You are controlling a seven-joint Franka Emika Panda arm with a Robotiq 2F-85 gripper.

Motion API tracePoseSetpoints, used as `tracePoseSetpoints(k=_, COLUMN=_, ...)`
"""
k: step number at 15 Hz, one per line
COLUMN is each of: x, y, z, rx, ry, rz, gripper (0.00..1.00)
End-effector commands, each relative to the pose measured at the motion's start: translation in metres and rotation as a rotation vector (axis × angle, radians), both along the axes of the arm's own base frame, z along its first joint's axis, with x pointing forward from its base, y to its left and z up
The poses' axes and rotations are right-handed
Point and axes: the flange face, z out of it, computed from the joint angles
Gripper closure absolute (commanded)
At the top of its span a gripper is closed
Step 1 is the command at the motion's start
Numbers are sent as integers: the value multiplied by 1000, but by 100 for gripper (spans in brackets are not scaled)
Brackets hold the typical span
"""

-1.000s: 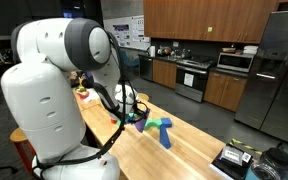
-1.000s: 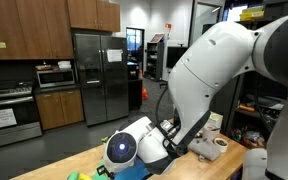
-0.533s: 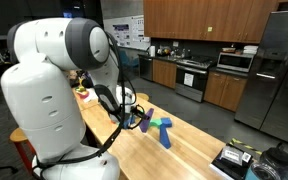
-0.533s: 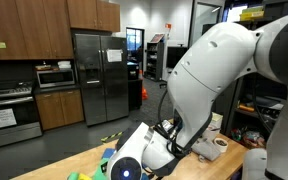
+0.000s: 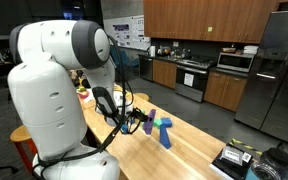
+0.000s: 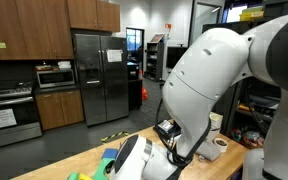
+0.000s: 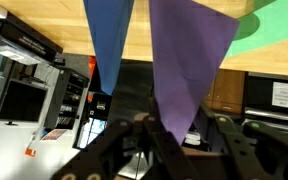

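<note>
moving the held purple piece (image 7: 184,70) is judged to be the step in hand. the wrist view is showing the scene upside down. there the gripper (image 7: 181,128) is standing with its jaws partly closed, and the narrow end of the purple piece is running down between them, so the piece appears to be held. it is sitting at the gripper, over the wooden counter (image 7: 44,28); whether it is resting on the wood or lifted clear is not showing. a blue piece (image 7: 106,40) is standing just beside it, and a green piece (image 7: 272,28) is lying on the counter behind. whether purple and blue are touching cannot be told. in an exterior view the arm (image 5: 54,100) is bending down over the same cluster. the next move is carrying the held piece on, with clearance from the blue neighbour. counting: 1 purple piece, at least 2 blue pieces, at least 2 green pieces, 1 gripper, 1 arm.
</note>
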Motion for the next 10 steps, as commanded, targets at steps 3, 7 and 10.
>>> tracePoseSetpoints(k=3, x=0, y=-5, z=-17, rx=-87, ry=-83, rz=-32, gripper=87)
tracePoseSetpoints(k=7, x=-1, y=-3, z=-26, rx=-120, ry=-76, rz=-38, gripper=87)
tracePoseSetpoints(k=10, x=-3, y=-1, z=-30, rx=-129, ry=-75, rz=-31, gripper=87)
